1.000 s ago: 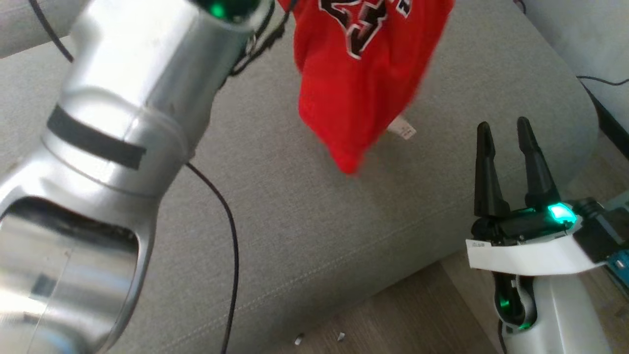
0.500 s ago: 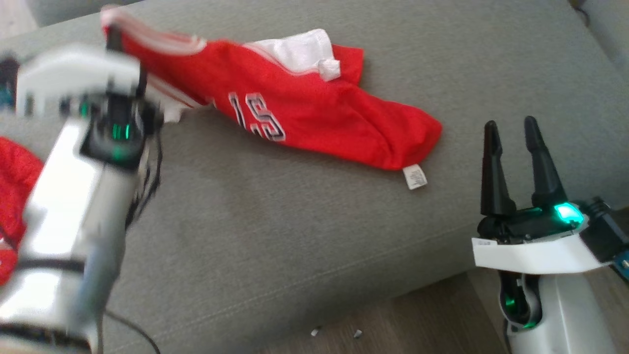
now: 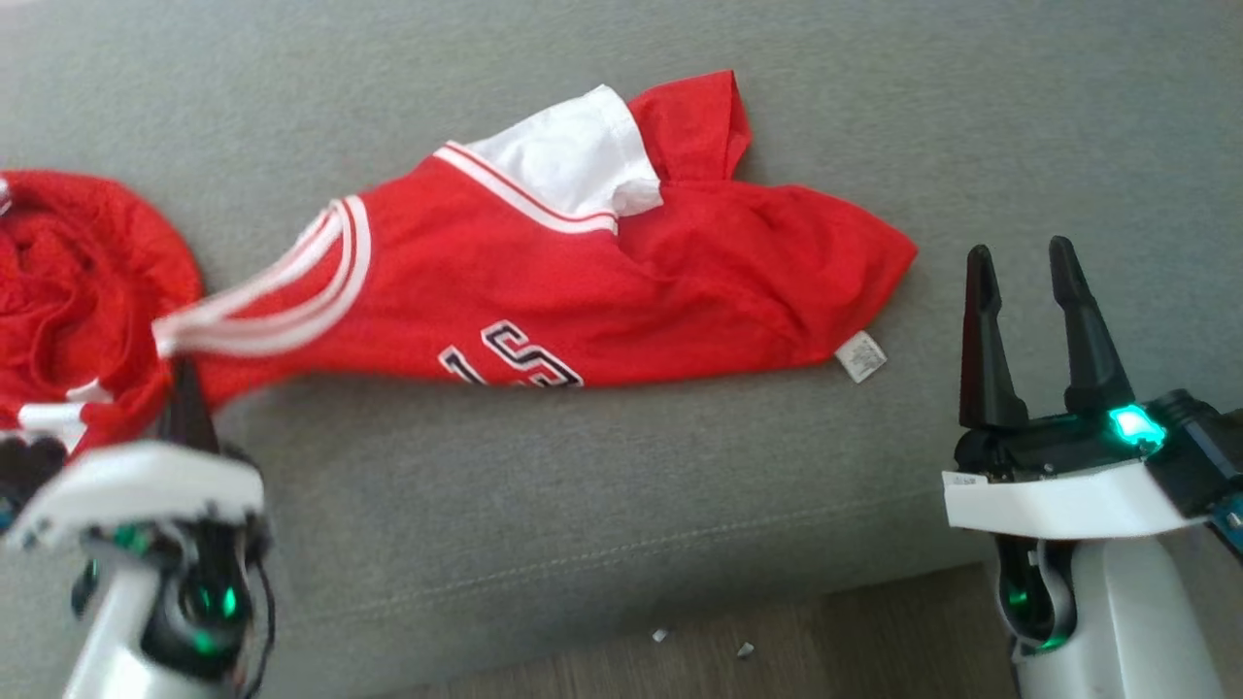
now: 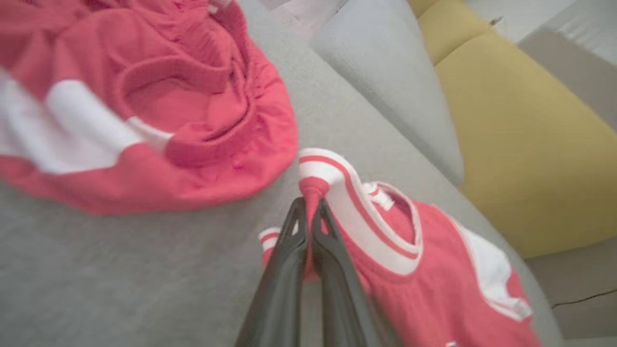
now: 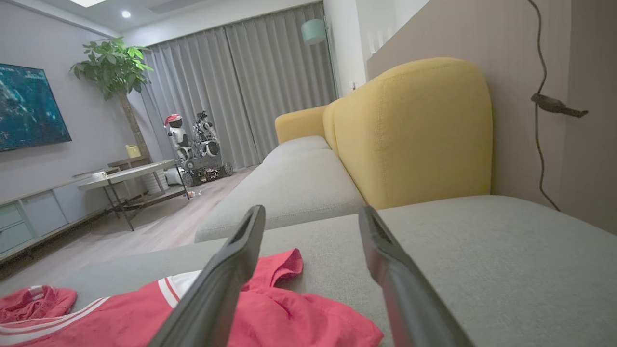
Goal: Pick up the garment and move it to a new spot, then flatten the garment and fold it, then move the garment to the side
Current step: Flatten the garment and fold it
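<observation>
Here, a grey woven sofa seat (image 3: 583, 505) meets a rounded yellow backrest (image 5: 414, 130) and pleated grey curtains (image 5: 241, 82). The red mesh garment (image 3: 602, 291) sprawls crumpled across the seat, its white-striped trim pinched in the clenched left claw (image 4: 309, 205) at 8 o'clock. The right claw (image 3: 1020, 252) stands released at 4 o'clock.

Right gripper (image 3: 1020, 249): two long, tapered black fingers (image 3: 983, 349) on a black base, with a bright green indicator light (image 3: 1126, 424) at one corner. Beneath it, a white band-shaped cover (image 3: 1058, 505) carrying a small label (image 3: 957, 481), print illegible. Pale grey forearm (image 3: 1126, 621) with a green-lit recess (image 3: 1024, 597). Left gripper (image 4: 309, 205): dark fingers (image 4: 284, 270), white cover plate (image 3: 146, 485), green lamps (image 3: 209, 602), thin black cable (image 3: 264, 621) alongside; blurred, apparently the same build.
</observation>
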Controlling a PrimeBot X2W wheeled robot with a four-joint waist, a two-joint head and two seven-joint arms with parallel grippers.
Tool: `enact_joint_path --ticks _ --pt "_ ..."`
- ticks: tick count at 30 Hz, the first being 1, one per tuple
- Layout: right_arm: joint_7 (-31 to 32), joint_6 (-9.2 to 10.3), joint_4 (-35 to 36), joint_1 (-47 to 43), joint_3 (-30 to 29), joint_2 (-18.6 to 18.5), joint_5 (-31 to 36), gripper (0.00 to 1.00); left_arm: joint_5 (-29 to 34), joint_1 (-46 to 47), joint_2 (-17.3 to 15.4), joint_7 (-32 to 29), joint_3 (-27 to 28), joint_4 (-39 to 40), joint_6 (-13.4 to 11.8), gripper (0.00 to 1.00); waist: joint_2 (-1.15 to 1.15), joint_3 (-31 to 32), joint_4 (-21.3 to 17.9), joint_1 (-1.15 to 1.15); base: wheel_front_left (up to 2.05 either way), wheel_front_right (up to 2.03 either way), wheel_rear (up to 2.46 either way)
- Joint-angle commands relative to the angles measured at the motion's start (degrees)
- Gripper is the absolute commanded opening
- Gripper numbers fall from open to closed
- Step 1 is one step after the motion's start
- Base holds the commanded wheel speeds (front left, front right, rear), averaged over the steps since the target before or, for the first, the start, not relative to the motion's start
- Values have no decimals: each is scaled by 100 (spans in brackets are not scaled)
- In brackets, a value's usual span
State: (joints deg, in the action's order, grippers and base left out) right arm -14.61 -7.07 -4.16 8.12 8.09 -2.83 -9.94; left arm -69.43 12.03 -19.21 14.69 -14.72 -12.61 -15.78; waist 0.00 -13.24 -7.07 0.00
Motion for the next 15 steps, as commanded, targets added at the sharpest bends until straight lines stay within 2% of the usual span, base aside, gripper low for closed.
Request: enact_joint_path --ticks 1,6,7,11,13,15 --pt "-39 -42 149 68 126 -5 64 100 280 1 -240 30 201 256 -64 0 0 -61 83 0 0 0 0" --pt "-39 -42 118 102 166 -5 140 100 1170 -518 -350 30 211 355 -222 0 0 -118 160 0 0 0 0" --pt "-39 -42 115 106 177 -5 145 100 1286 -576 -353 30 217 381 -232 100 0 -122 157 0 0 0 0" --pt "-39 -42 105 108 204 -5 154 100 2033 -527 -640 30 58 765 -176 100 0 -117 129 0 0 0 0" --pt "-39 -42 96 105 223 -5 152 100 2388 -286 -923 -53 -145 1117 -97 100 0 -111 104 0 0 0 0" --pt "-39 -42 92 114 247 -5 152 100 2650 135 -1188 -335 -418 1497 131 100 0 -134 81 0 0 0 0"
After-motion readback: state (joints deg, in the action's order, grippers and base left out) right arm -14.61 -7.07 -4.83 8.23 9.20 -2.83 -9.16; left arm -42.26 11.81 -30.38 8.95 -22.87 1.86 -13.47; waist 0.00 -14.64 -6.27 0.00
